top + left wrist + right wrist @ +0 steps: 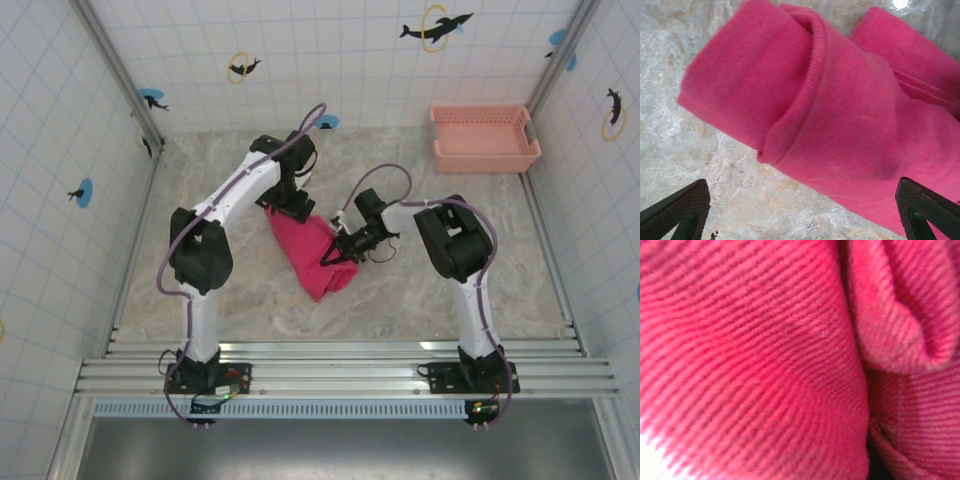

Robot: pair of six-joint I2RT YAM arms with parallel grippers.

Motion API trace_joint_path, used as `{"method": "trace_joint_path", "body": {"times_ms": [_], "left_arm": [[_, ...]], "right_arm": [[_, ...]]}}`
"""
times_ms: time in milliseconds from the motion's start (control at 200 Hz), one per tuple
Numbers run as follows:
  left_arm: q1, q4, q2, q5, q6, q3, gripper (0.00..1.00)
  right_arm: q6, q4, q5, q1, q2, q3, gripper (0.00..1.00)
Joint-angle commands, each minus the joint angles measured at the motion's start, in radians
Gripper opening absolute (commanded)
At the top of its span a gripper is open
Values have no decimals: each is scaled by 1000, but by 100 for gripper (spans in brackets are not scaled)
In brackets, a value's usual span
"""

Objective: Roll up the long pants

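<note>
The long pants [308, 256] lie in the middle of the table as a bright pink-red folded bundle, running from upper left to lower right. My left gripper [287, 208] hovers at the bundle's far end. In the left wrist view it [802, 217] stands open, its dark fingertips [682, 207] wide apart, with a rolled fold of the pants [805, 95] just ahead and bare table between the tips. My right gripper [333, 257] is pushed into the bundle's right edge, its dark tips drawn to a point in the cloth. Ribbed pink fabric [765, 365] sits right against the right wrist camera and hides the fingers.
A salmon-pink lattice basket [483, 138] stands at the back right corner. Tiled walls close the marbled table [220, 300] on three sides, and a metal rail [340, 365] runs along the near edge. Bare tabletop lies left of and in front of the bundle.
</note>
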Motion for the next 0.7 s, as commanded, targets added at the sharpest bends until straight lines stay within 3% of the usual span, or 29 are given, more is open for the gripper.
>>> {"method": "trace_joint_path", "body": {"times_ms": [0,120,220,325,445,641,696], "left_arm": [[-16,-21,21,8,25,-1,98],[-19,-20,99,7,17,-19,98],[-17,-39,180,1,18,-27,98],[-13,-33,227,19,20,-34,97],[-8,-37,267,44,16,-3,97],[-6,-76,334,54,37,86,97],[-5,-87,343,54,45,106,98]], "right_arm": [[28,-39,135,6,76,-13,25],[-54,-151,175,5,90,35,35],[-116,-230,294,-5,-3,55,62],[-188,-342,479,-15,-128,98,71],[-245,-422,781,19,-303,122,81],[-373,-472,1200,256,-475,109,88],[-395,-459,1248,335,-484,96,91]]}}
